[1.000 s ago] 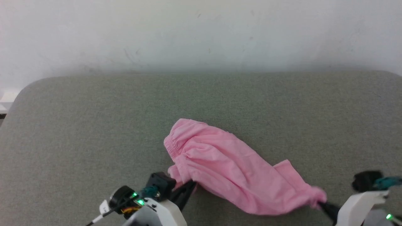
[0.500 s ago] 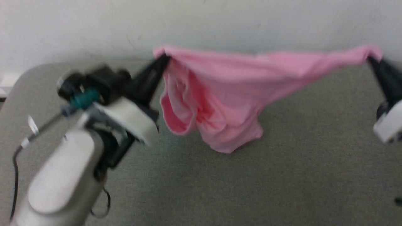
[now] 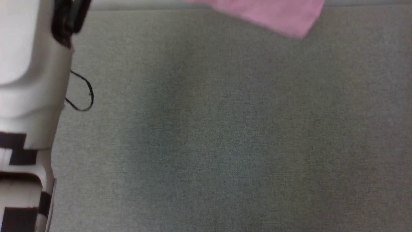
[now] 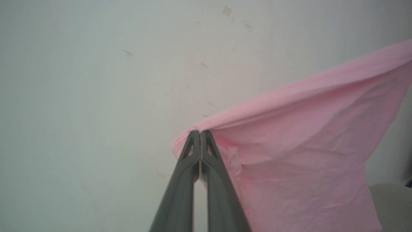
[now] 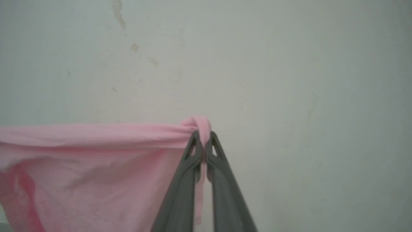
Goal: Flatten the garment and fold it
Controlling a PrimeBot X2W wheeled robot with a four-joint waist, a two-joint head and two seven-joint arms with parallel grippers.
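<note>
The garment (image 4: 305, 154) hangs in the air before a pale wall (image 4: 96, 80), stretched between both grippers. The left gripper (image 4: 200, 132) is clamped on one bunched corner and the right gripper (image 5: 202, 133) on another (a small knot of pink pokes above its tips). In the head view the cloth's lower edge hangs over the grey surface (image 3: 225, 129).
</note>
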